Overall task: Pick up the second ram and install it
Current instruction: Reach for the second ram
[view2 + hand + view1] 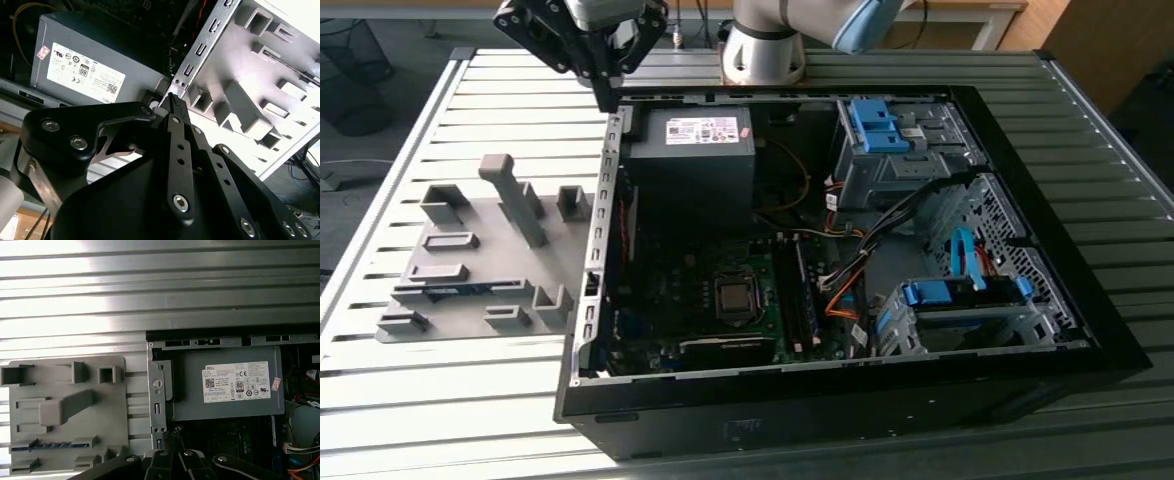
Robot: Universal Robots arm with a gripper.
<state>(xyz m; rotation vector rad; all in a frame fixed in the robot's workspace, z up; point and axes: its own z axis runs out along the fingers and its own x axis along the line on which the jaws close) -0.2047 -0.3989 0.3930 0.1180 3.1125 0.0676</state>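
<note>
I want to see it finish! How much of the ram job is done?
Barely started. The second ram lies in the grey holder, not picked up. The end effector hangs empty near a corner of the computer case. A darker stick already seems seated inside it. Lifting and installing are left.

My exterior view looked steeply down from some way off over the open black computer case (854, 410) on the slatted metal counter (427, 400). The first wrist view faced straight down from high above. The second sat close behind the black claw (172, 97), tilted. All three shared the grey power-supply box (691, 165) (90, 40) (190, 390) and the grey plastic holder tray (487, 265) (225, 55) (115, 390).
</note>
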